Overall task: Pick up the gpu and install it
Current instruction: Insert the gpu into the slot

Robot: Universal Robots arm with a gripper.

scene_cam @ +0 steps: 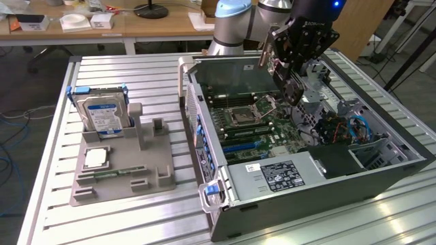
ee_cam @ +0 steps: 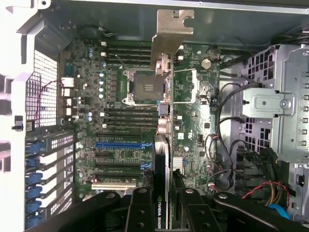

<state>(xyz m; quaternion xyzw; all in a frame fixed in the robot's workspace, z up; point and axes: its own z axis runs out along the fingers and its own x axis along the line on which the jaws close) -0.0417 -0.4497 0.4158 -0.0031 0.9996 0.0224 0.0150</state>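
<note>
My gripper [scene_cam: 299, 76] hangs over the open computer case [scene_cam: 381, 173], shut on the gpu [scene_cam: 291, 88]. The gpu is a thin black card with a silver metal bracket at one end. In the wrist view the gpu [ee_cam: 162, 157] is edge-on between my fingers [ee_cam: 140, 205], and its bracket points towards the far wall of the case. It is held above the green motherboard [ee_cam: 120, 96], apart from it. The blue expansion slot [ee_cam: 118, 144] lies beside the card's line. The same blue slot [scene_cam: 238, 146] shows in the exterior view, nearer the case front.
On the exterior view's left a grey fixture tray [scene_cam: 122, 171] holds an upright hard drive [scene_cam: 102, 115], a processor [scene_cam: 95, 158] and a green memory stick [scene_cam: 109, 174]. Inside the case are a power supply [scene_cam: 272, 176], a drive cage [ee_cam: 275, 106] and loose cables [ee_cam: 263, 191].
</note>
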